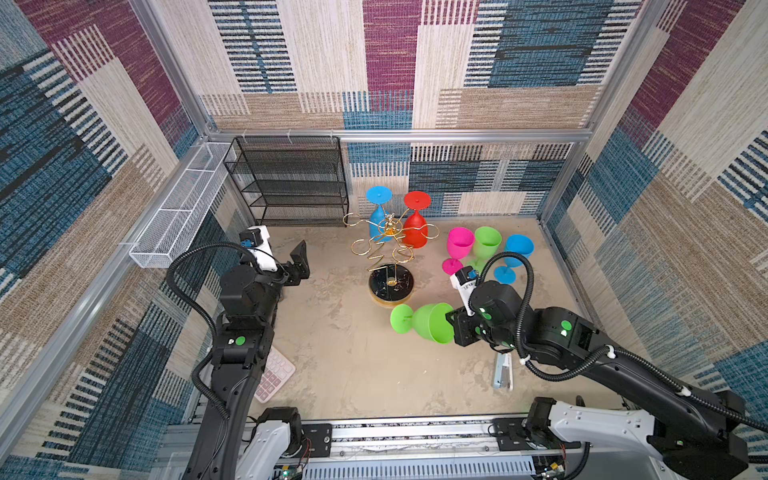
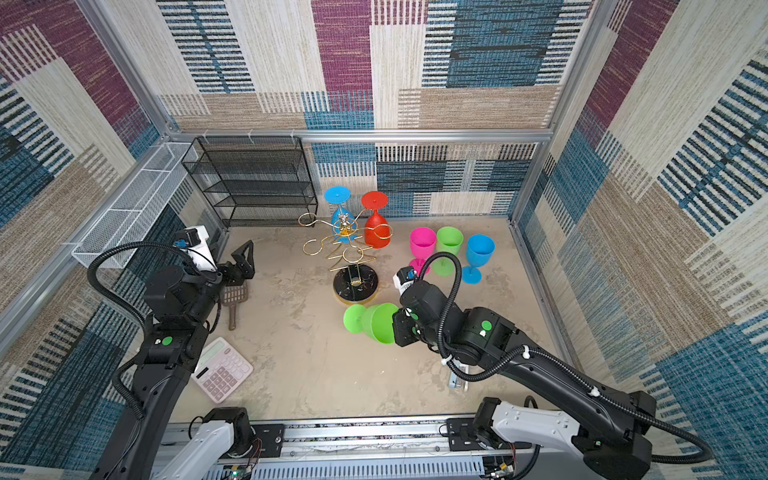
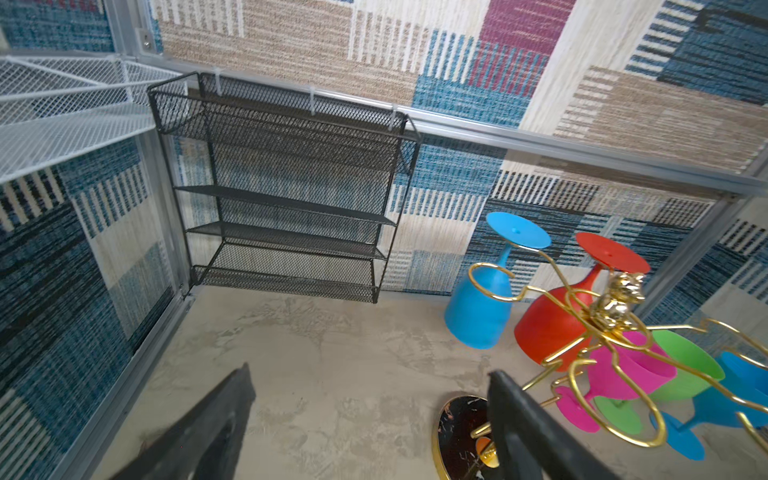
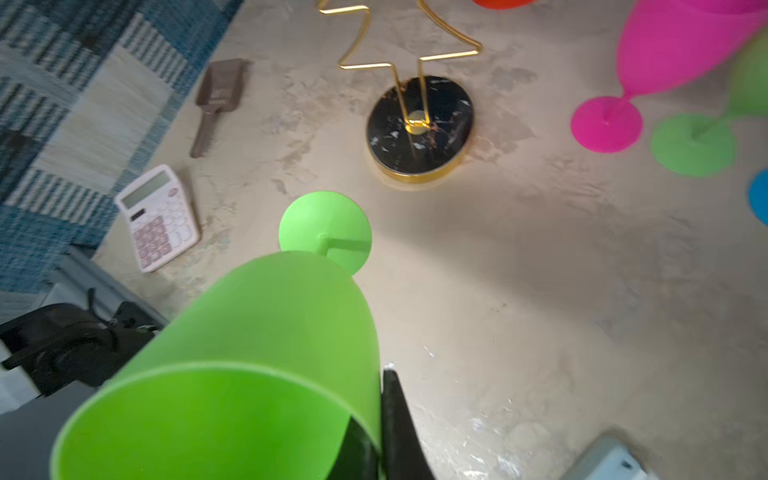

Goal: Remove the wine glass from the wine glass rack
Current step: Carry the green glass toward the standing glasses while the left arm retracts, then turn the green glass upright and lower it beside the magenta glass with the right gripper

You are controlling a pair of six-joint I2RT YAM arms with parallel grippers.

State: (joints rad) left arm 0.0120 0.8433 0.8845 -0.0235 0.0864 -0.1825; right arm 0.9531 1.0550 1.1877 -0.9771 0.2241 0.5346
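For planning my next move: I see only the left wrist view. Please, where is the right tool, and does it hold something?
Observer: The right tool is shut on the rim of a green wine glass, near the wine glass rack base, on the robot's side.
Operator: Is this glass upright?
Observer: No, it lies sideways in the grip, foot pointing away from the tool.
Operator: What is near my left arm?
Observer: A brown scoop and a pink calculator lie on the table beside it.
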